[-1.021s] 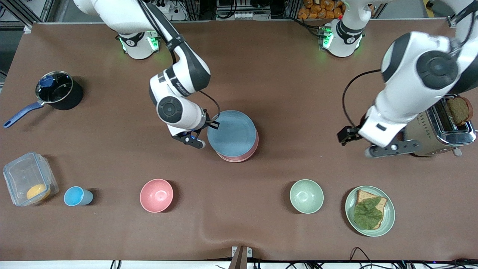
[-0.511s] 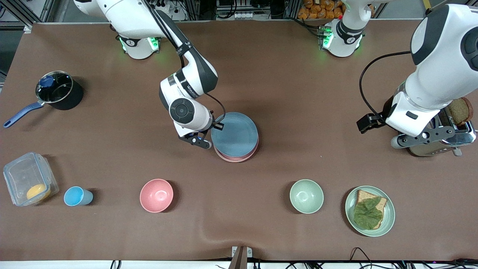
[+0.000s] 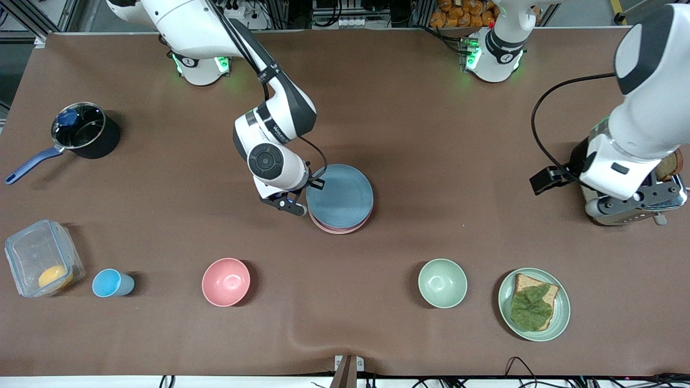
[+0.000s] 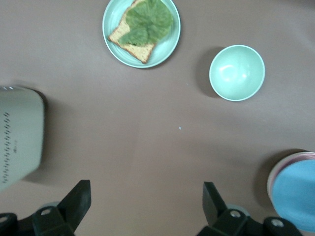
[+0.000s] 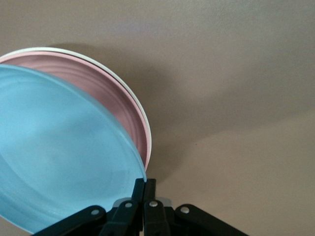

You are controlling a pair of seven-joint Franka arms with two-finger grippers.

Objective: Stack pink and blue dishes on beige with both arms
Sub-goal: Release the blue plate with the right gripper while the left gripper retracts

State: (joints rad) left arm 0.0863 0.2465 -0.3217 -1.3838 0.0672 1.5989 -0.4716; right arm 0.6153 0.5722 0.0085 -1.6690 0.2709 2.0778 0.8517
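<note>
The light blue plate [image 3: 340,195] is over the pink plate [image 3: 345,229] in the middle of the table, and only a sliver of pink rim shows. My right gripper [image 3: 311,184] is shut on the blue plate's rim [image 5: 140,167] at the edge toward the right arm's end. In the right wrist view the blue plate [image 5: 59,152] tilts above the pink plate [image 5: 106,91], and the cream rim of the beige plate [image 5: 44,48] shows under the pink. My left gripper [image 3: 630,202] hangs open over the table beside the toaster, holding nothing; its wrist view shows its fingers spread [image 4: 146,196].
A toaster [image 3: 666,188] with a bread slice stands at the left arm's end. Along the near side are a green plate with bread and lettuce [image 3: 560,318], a green bowl [image 3: 442,283], a pink bowl [image 3: 226,282], a blue cup [image 3: 110,283] and a clear container [image 3: 40,258]. A black saucepan [image 3: 81,129] is farther back.
The right gripper has slid the blue plate a little toward the left arm's end, squarer over the pink one. The left arm has pulled away, now over the table beside the toaster.
</note>
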